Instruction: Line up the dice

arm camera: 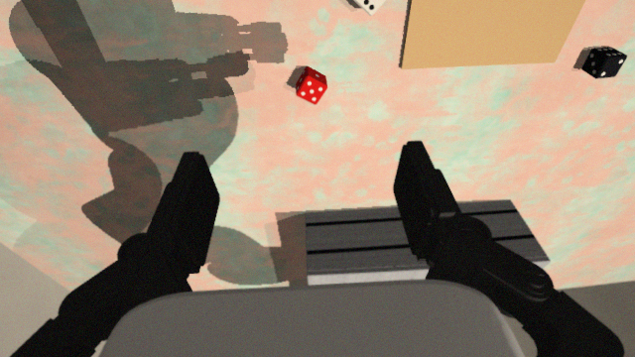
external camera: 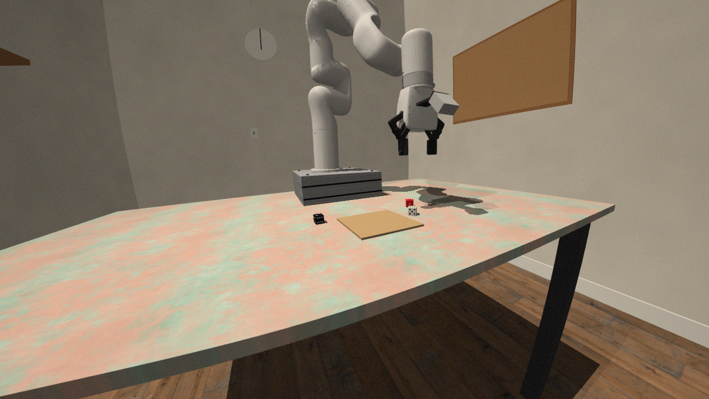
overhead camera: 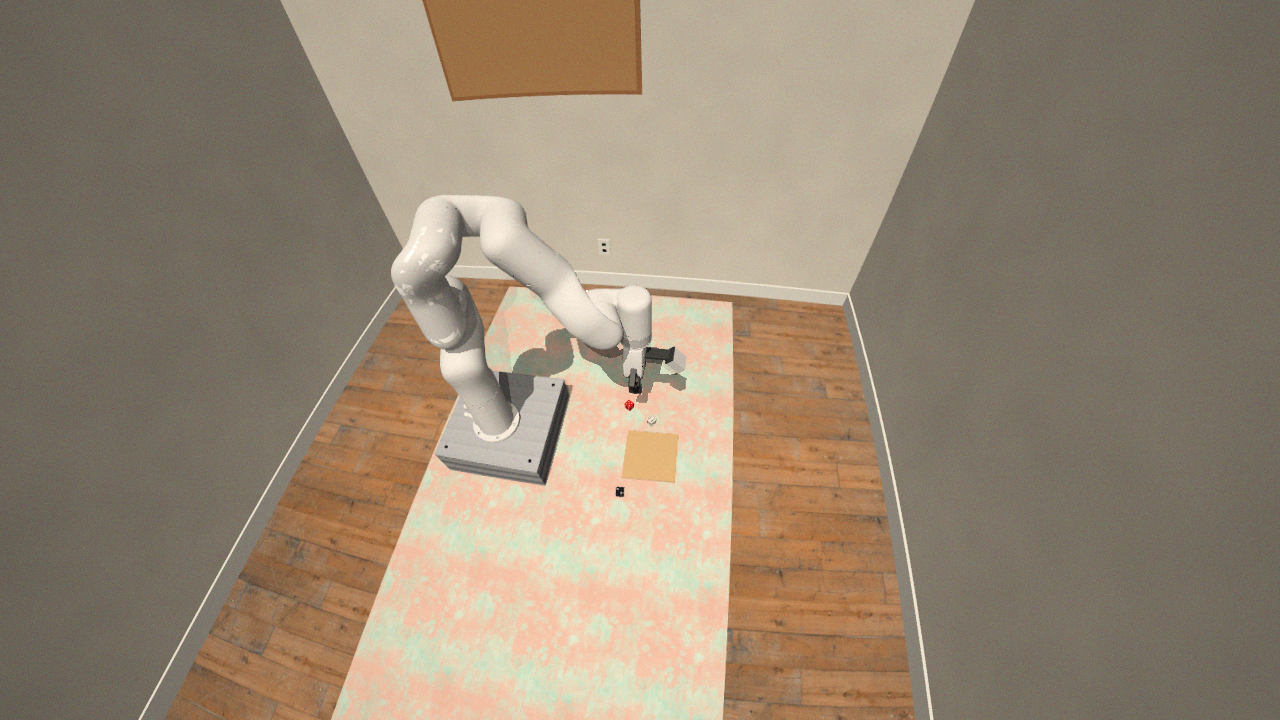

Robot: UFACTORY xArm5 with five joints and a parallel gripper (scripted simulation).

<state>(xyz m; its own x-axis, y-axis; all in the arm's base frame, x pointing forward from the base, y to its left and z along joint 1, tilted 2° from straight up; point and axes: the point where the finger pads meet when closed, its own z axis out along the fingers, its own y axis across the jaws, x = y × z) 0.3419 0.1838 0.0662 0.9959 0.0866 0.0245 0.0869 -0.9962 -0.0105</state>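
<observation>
Three dice outside tan mat (overhead camera: 650, 456) (external camera: 380, 224) (arm camera: 486, 32), pincer (overhead camera: 634, 388) (external camera: 417, 147) (arm camera: 305, 170) open

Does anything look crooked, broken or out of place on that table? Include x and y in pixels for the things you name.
Nothing stands out: the tan mat (overhead camera: 650, 456) (external camera: 380, 224) (arm camera: 488, 32) lies flat, and the three dice rest beside it, none visibly damaged.

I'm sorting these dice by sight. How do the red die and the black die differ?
The red die is red; the black die is black. They lie off opposite sides of the mat, the red die nearer the end effector than the black die. Both have white pips.
</observation>
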